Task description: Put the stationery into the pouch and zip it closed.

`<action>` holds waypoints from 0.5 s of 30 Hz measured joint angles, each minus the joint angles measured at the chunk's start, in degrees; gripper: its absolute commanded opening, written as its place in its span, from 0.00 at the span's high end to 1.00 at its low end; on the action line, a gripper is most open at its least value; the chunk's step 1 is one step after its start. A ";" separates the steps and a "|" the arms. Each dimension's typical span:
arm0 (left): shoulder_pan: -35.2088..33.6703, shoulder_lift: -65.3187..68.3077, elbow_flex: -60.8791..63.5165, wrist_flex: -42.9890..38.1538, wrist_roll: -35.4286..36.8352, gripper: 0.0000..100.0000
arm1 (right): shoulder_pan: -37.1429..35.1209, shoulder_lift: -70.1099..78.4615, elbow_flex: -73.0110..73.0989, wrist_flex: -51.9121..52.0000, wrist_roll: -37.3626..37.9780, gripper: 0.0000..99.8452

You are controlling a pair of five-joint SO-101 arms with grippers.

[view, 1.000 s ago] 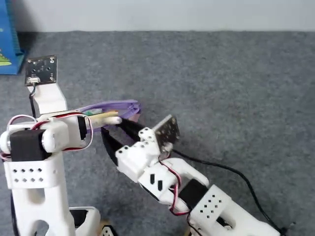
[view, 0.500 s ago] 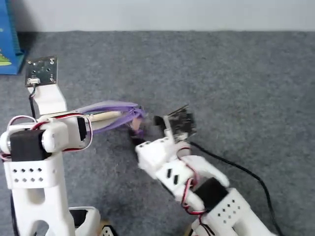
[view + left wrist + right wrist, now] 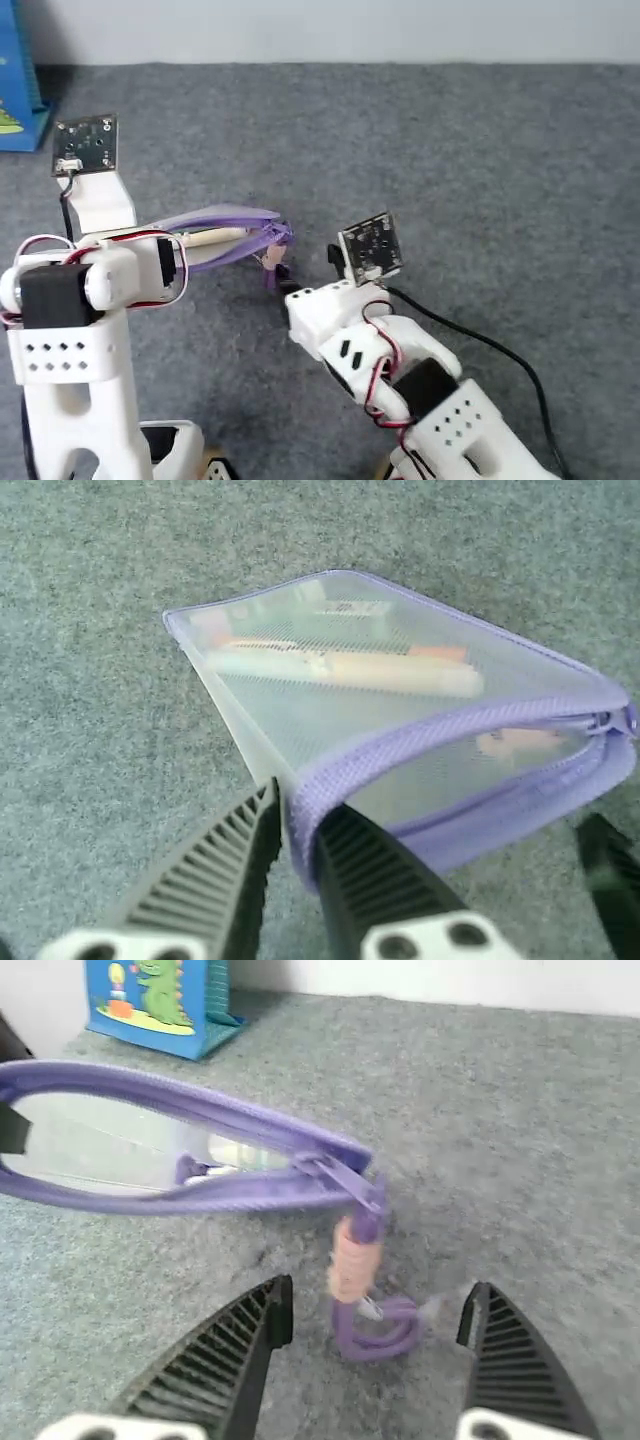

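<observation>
1. First, locate the blue box (image 3: 15,100) at the far left edge of the grey surface (image 3: 480,150), against the back wall.
2. Next, find the left arm (image 3: 70,330) at the near left, extended away from the camera toward the pouch (image 3: 225,228).
3. Check the left gripper (image 3: 295,805): jaws clamped on one end of the pouch, pinching the purple zip edge and the mesh wall between the ridged pads.
4. Note the pouch position: centre-left of the surface, between the two arms, zip side turned toward the right arm.
5. Inspect the contents through the mesh: one pale pen (image 3: 350,668) lying lengthwise inside, plus smaller orange-marked items beside it. Cannot tell these smaller items apart.
6. Confirm the zip state: two purple edges parted along most of the mouth, slider (image 3: 350,1175) parked at the end nearest the right arm. Not yet closed.
7. Identify the zip pull (image 3: 360,1270): purple loop with a peach band, hanging from the slider in the air above the surface.
8. Check the right gripper (image 3: 378,1300): jaws spread wide, one finger on each side of the zip pull, touching neither side of it.
9. Trace the right arm (image 3: 400,370) back to the near right, with a black cable (image 3: 500,360) trailing beside it.
</observation>
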 measured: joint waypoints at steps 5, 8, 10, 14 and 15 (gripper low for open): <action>0.00 0.00 0.00 0.00 0.00 0.99 | 0.00 8.97 0.09 -8.26 0.00 0.74; 0.00 0.00 0.62 0.00 0.00 0.99 | 0.00 14.68 0.09 -12.57 0.00 0.74; 0.00 0.00 0.62 0.00 0.00 0.99 | 0.70 18.20 0.09 -14.59 0.00 0.74; 0.00 0.00 0.62 0.00 0.00 0.99 | 3.96 25.32 -2.11 -16.88 0.00 0.74; 0.00 0.00 0.62 0.00 0.00 0.99 | 4.57 26.90 -2.81 -17.67 0.00 0.75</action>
